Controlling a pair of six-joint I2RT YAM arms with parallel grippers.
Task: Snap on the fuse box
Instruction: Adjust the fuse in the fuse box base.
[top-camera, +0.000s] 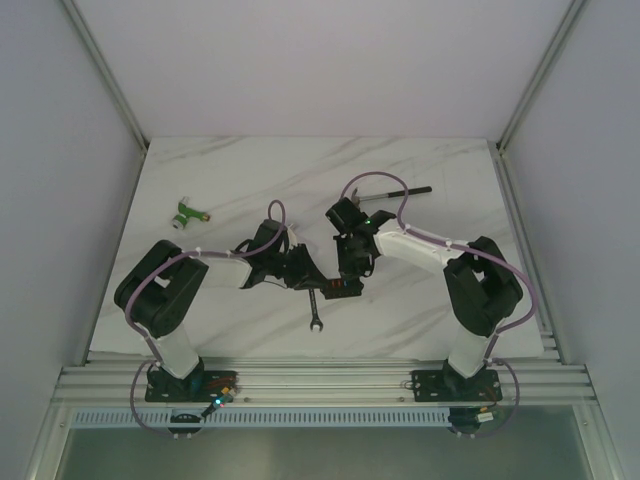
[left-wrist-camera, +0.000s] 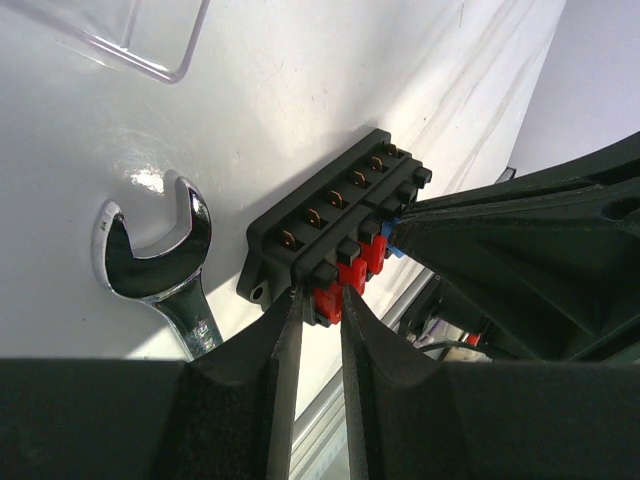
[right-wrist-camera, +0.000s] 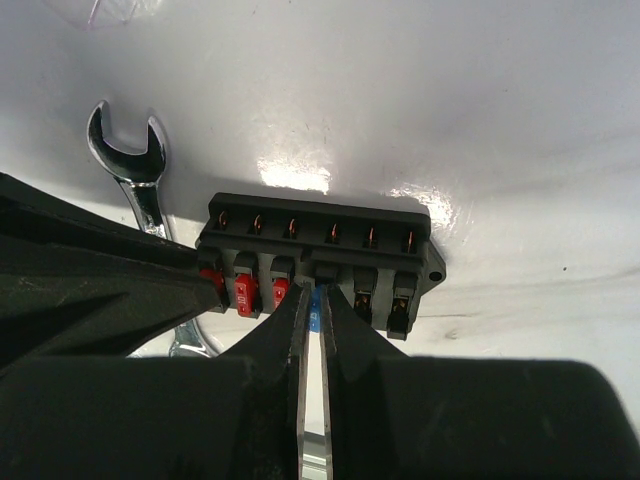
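Observation:
The black fuse box (left-wrist-camera: 330, 205) lies on the white table between both grippers, also seen in the right wrist view (right-wrist-camera: 320, 225) and from above (top-camera: 338, 288). Red fuses sit in its slots at one end. My left gripper (left-wrist-camera: 320, 300) is shut on that end of the box, pinching it at the last red fuse. My right gripper (right-wrist-camera: 313, 295) is shut on a blue fuse (right-wrist-camera: 316, 300) standing in a middle slot. Two slots beside it show bare contacts. A corner of the clear cover (left-wrist-camera: 120, 35) lies on the table beyond the wrench.
A chrome open-end wrench (left-wrist-camera: 160, 250) lies right beside the fuse box, also visible from above (top-camera: 314, 312). A green-and-white connector (top-camera: 187, 214) sits at the far left. A long dark-handled tool (top-camera: 400, 190) lies behind the right arm.

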